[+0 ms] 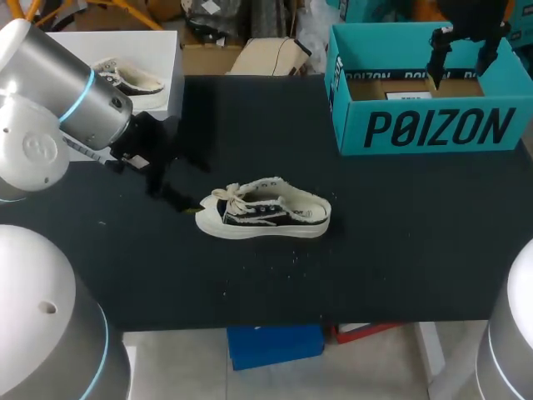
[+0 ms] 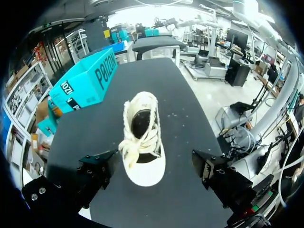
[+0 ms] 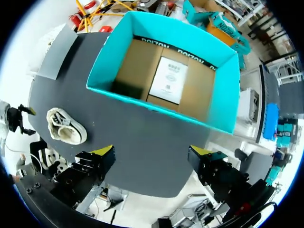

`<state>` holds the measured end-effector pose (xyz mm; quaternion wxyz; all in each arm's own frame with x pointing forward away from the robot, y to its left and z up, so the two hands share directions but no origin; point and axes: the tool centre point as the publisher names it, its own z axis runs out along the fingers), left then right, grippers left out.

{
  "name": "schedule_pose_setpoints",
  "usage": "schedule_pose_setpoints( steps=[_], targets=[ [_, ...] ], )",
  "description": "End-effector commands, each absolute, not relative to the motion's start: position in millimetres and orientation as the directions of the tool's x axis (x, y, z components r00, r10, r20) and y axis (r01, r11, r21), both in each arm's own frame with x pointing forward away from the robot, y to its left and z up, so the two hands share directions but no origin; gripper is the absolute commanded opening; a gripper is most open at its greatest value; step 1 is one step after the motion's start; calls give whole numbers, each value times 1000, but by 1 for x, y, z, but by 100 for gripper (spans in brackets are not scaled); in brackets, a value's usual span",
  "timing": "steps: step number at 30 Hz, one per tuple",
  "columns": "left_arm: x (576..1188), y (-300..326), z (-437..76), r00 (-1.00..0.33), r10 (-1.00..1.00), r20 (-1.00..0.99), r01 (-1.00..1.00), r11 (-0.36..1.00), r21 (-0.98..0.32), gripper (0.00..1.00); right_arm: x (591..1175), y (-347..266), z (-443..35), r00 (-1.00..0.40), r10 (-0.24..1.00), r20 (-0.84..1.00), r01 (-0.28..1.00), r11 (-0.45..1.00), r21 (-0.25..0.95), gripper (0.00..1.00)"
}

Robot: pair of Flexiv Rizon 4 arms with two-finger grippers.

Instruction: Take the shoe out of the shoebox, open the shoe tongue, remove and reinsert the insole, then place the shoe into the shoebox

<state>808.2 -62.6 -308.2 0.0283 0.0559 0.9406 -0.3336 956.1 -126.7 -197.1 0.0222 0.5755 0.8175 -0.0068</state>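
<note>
Both grippers stand with their fingers wide apart and hold nothing. Right gripper (image 1: 464, 62) hangs above the open teal shoebox (image 1: 425, 125), its yellow tips spread below the box's near wall in the right wrist view (image 3: 152, 161). Left gripper (image 1: 179, 200) sits low over the table, just beside the toe of the shoe; in its own wrist view (image 2: 154, 173) the toe lies between the two fingers with a gap on each side, touching neither.

The black table (image 1: 400, 250) carries everything. The shoebox (image 3: 223, 104) stands at the far right corner, its brown cardboard inside bare except for a white sheet (image 3: 168, 78) lying flat on the bottom. A white box (image 1: 166, 58) at the far left corner holds a second sneaker (image 1: 133, 79).

The shoe (image 1: 266, 217), a black-and-cream low-top sneaker, rests upright on its sole near the table's middle, well apart from the shoebox, toe toward the left arm. Its cream laces (image 2: 137, 142) bunch loosely over the tongue.
</note>
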Motion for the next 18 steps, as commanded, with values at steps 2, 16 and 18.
schedule_pose_setpoints(
  steps=[2,16,18],
  targets=[
    [807,-62,-309,-992,86,-93,125,771,-625,100,941,-132,-197,-755,642,-135,635,767,96,100],
    [807,-62,-309,-992,86,-93,125,771,-625,100,860,-103,-189,-994,-99,-54,-106,982,153,100],
    [807,-62,-309,-992,86,-93,125,771,-625,100,845,-91,-187,-953,-282,-112,-297,942,157,100]
  ],
)
